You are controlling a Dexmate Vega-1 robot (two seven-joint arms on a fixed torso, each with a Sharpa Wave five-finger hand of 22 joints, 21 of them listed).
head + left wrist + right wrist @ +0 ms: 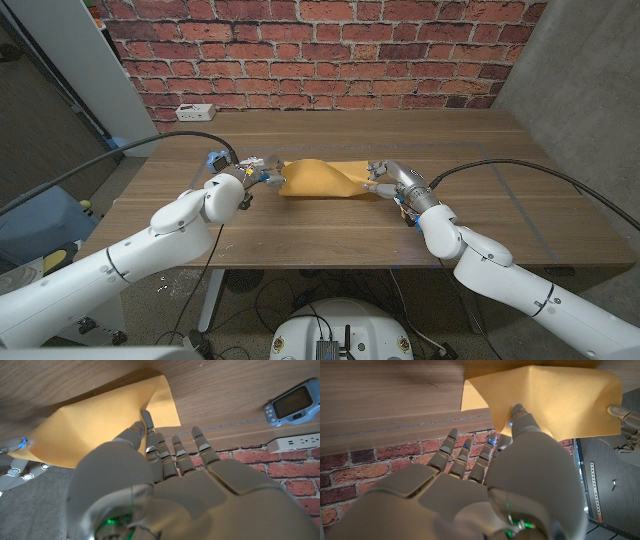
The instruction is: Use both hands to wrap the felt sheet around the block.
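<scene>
Felt sheet (318, 179): held up above mid-table (330, 240) between both hands.
Left hand (256, 175): fingers pinching the sheet's left edge.
Right hand (385, 178): fingers pinching its right edge.

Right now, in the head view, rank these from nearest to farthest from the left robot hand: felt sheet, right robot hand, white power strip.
1. felt sheet: touching the left robot hand, at its right.
2. white power strip: at the table's back edge.
3. right robot hand: at the sheet's far end.

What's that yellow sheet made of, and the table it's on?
The yellow sheet looks like soft matte felt: it drapes and creases without shine. The table seems to be wood or a wood-look laminate, going by its brown streaked grain and smooth, dull surface.
</scene>
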